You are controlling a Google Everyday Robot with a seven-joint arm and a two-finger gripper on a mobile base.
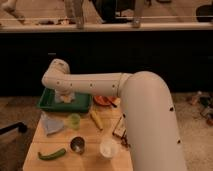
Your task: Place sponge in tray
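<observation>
Over green tray [50,104], tool [64,96] hangs; no writing legible.

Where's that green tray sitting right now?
In the camera view the tray sits at the table's far left corner, beside the orange bowl. The arm's tool hangs above it.

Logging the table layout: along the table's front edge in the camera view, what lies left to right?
Green pepper → metal cup → white cup. The gripper hangs farther back, over the tray.
</observation>
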